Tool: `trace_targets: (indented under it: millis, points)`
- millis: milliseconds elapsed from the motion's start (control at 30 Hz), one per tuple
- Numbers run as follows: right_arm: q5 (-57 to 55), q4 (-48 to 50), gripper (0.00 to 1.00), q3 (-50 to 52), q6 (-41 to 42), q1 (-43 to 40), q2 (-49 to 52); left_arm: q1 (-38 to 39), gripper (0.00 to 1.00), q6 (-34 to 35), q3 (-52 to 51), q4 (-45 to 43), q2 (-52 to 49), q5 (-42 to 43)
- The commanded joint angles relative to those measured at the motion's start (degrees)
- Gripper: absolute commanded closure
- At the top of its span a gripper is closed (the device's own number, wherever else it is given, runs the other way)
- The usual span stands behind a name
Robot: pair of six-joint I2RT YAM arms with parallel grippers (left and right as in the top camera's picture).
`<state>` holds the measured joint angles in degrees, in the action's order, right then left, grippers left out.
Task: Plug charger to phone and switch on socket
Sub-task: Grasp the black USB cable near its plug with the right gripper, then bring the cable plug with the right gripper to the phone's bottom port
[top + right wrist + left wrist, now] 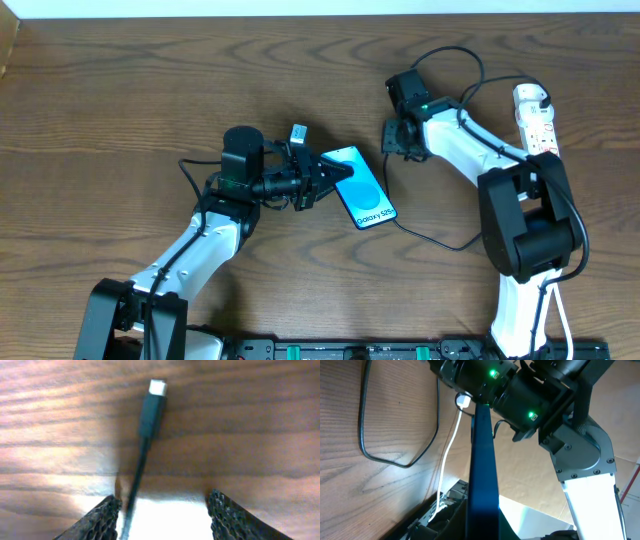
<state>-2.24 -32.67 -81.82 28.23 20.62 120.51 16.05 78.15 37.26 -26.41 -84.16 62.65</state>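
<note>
Phone overhead is clamped by one end in the left gripper; the socket lies well right of the right gripper. Left wrist: phone edge-on in its grip. Right wrist: fingers spread wide, empty, charger tip just ahead between them.

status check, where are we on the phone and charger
Left hand shut on phone. Right hand open over charger tip, tip on table, not yet plugged. Nothing seen in the way.
</note>
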Motion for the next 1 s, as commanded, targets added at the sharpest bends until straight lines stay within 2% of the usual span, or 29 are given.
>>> trace_targets:
  millis: [0, 133, 433, 600, 767, 967]
  points:
    - [9.4, 0.22, 0.5, 1.01, 1.95, 0.07, 5.25, -0.17, 0.92, -0.09, 0.7, -0.72, 0.37, 0.79]
    - [10.36, -0.98, 0.67, 1.01, 1.95, 0.94, 7.45, -0.17, 0.92, -0.07, 0.68, -0.72, 0.37, 0.83]
    - [8.66, -3.54, 0.78, 1.01, 1.95, 1.81, 9.35, -0.17, 0.92, -0.07, 0.68, -0.72, 0.37, 1.01]
    - [8.17, -3.54, 0.99, 0.94, 1.88, 0.28, 9.35, -0.17, 0.93, -0.04, 0.68, -0.72, 0.37, 1.03]
    - [15.04, -4.26, 0.99, -0.04, -4.72, -4.44, 6.73, -0.2, 0.92, -0.72, 0.7, -0.72, 0.35, -0.7]
    - [27.08, -7.37, 0.99, -0.59, -13.4, -10.82, -2.01, -1.92, 0.93, -3.93, 0.7, -1.38, 0.24, -6.21]
